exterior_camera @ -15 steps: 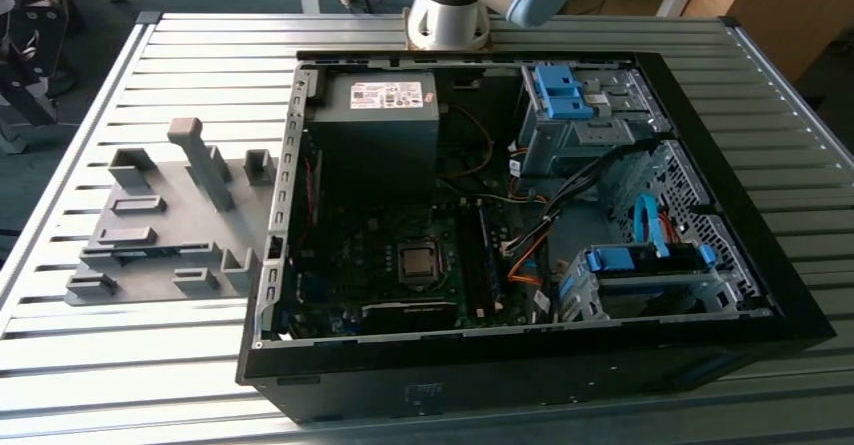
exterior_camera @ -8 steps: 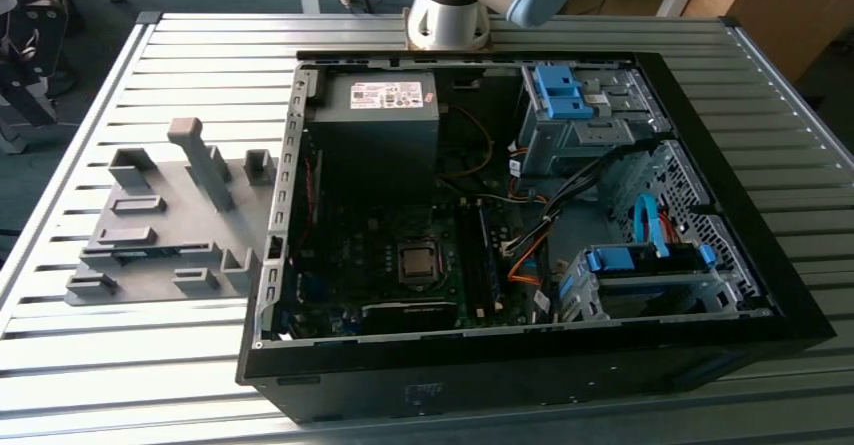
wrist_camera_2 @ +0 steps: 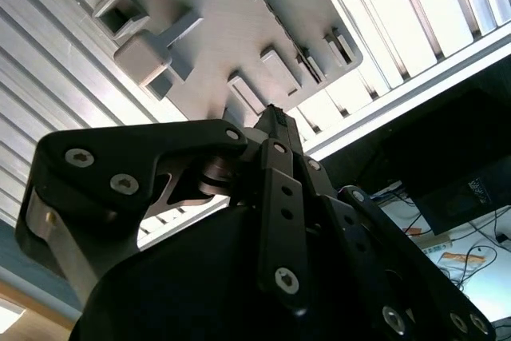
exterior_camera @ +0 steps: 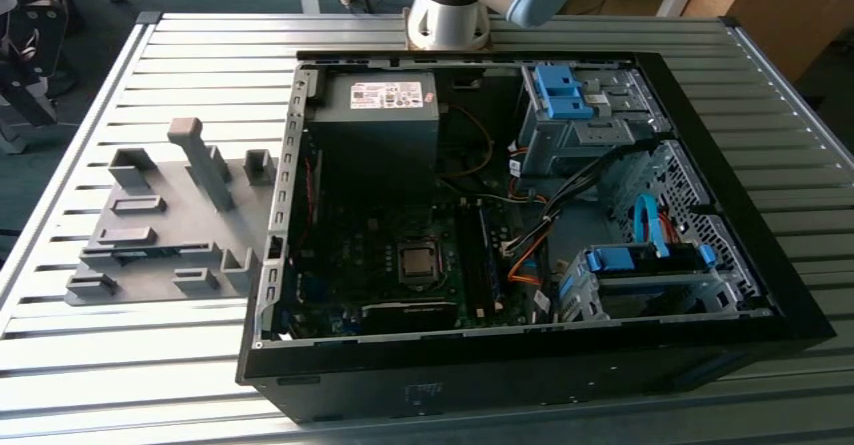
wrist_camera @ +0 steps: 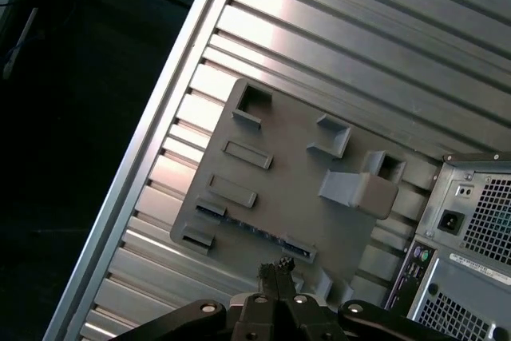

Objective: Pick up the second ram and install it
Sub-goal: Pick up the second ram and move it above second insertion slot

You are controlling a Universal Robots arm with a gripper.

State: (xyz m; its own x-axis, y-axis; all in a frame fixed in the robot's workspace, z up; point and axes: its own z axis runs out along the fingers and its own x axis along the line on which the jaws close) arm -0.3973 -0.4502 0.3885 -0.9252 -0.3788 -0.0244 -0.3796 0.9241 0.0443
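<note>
one grey fixture plate [exterior_camera: 167,235] lies on the slatted tabletop [exterior_camera: 160,365] at the exterior view's left, just beside the open computer case [exterior_camera: 534,350]. second ram, as i judge it, is the thin dark strip [wrist_camera: 251,227] standing on edge between two slot blocks on that plate, in the first wrist view. claw [wrist_camera: 275,267] hangs above the plate, clear of it, fingers pressed together, nothing in them.

risk: brought down this closed, it would strike the stick's top edge rather than straddle it. tall post [wrist_camera: 359,189] on the plate and the case wall stand close and could catch the claw body. further right, loose cables [exterior_camera: 527,263] crowd the case interior.
</note>
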